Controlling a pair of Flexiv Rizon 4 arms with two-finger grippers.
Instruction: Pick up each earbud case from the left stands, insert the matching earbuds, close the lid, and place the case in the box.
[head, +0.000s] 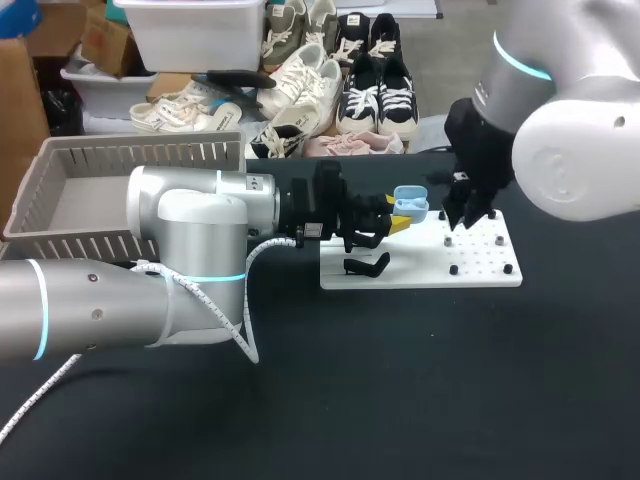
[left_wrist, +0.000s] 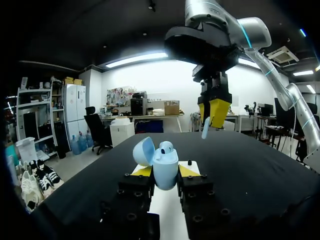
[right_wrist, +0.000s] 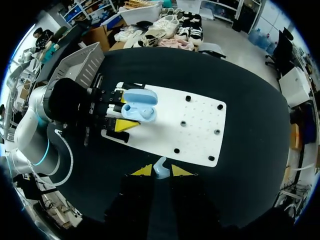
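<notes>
With the open light-blue plastic earbud case (left_wrist: 165, 165) clamped in the left pincer (left_wrist: 161, 175) above the white perforated board (right_wrist: 200, 125), the pale blue earbud (right_wrist: 160, 167) gripped by the right pincer (right_wrist: 156, 171) is to be centred over that case, stem downward, and lowered slowly without tilt.

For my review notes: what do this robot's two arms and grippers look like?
The left arm and right arm have rounded silver-grey shells with thin glowing cyan rings at the joints. A white braided cable loops beside the left arm. The left gripper and right gripper are blocky black bodies with bolt holes, each with two fingers tipped bright yellow.
</notes>
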